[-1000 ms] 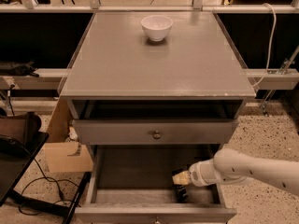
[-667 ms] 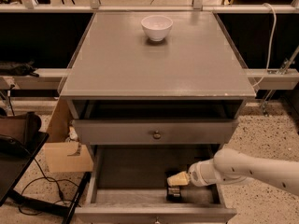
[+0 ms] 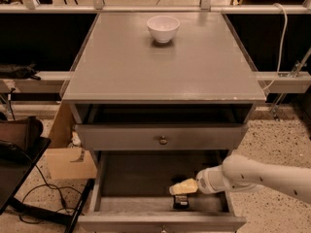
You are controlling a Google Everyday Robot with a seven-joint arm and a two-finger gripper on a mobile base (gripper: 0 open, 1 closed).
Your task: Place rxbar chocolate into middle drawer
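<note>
Since the frame a second ago, the gripper tip has shifted slightly left inside the open drawer, and the dark bar beneath it has shifted with it.

Speckled terrazzo floor (image 3: 277, 135) surrounds the unit, with a brown cardboard box (image 3: 70, 161) beside its left side. The grey flat-topped cabinet (image 3: 160, 72) carries only a small white round bowl (image 3: 163, 28) near its rear edge. The top drawer (image 3: 121, 137) is partly open.

The wide grey middle drawer (image 3: 126, 178) is pulled fully out, its shallow tray exposed. The white robot arm (image 3: 262, 176) reaches in from the right, over the right wall.

The cream-coloured gripper (image 3: 183, 187) points left, low over the tray floor near the front wall. Whether it is wide or narrow cannot be told.

The black-wrapped rxbar chocolate (image 3: 181, 201) lies inside the middle drawer, directly below the gripper tip on its front side and close to the drawer front. Contact between them cannot be confirmed, and the bar's long axis is not readable.

Judgement: placement appears essentially achieved; a clean upward withdrawal remains.
</note>
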